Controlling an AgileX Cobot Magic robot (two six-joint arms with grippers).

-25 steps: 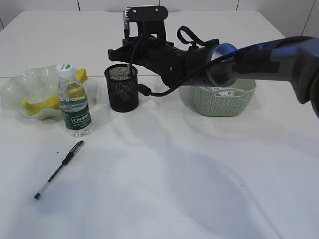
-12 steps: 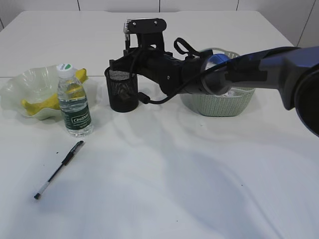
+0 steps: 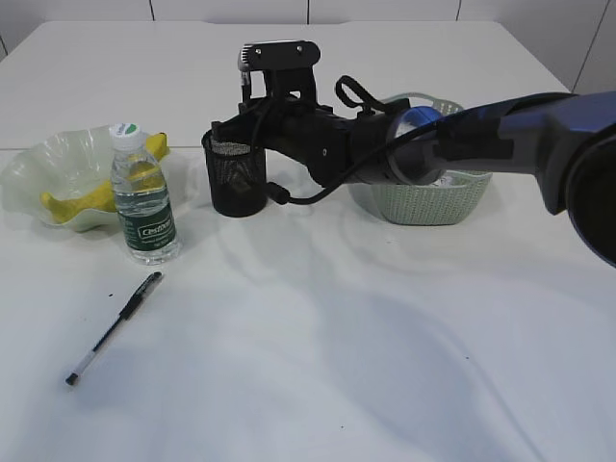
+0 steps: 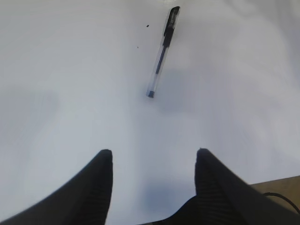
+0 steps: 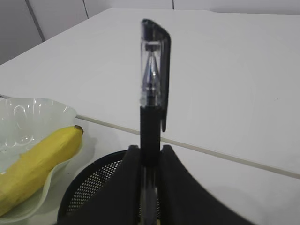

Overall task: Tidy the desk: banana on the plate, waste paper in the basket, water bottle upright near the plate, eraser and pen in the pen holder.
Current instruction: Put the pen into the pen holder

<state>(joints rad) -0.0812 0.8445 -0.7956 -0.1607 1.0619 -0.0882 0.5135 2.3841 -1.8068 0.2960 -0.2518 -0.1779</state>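
Note:
My right gripper (image 3: 252, 127) is shut on a black pen (image 5: 152, 89), held upright with its lower end inside the black mesh pen holder (image 3: 237, 175), which also shows in the right wrist view (image 5: 89, 187). A second black pen (image 3: 115, 327) lies on the table at the front left; the left wrist view shows it (image 4: 161, 56) ahead of my open, empty left gripper (image 4: 153, 152). The banana (image 3: 94, 198) lies in the clear wavy plate (image 3: 38, 159). The water bottle (image 3: 144, 197) stands upright next to the plate. No eraser is in view.
A pale green woven basket (image 3: 428, 197) stands behind my right arm, to the right of the pen holder. The table is covered with a white cloth. My right arm reaches across the middle from the right.
My right gripper has come down with the pen, so the pen now sits lower in the pen holder. The pen on the table, the bottle and the plate have not moved.

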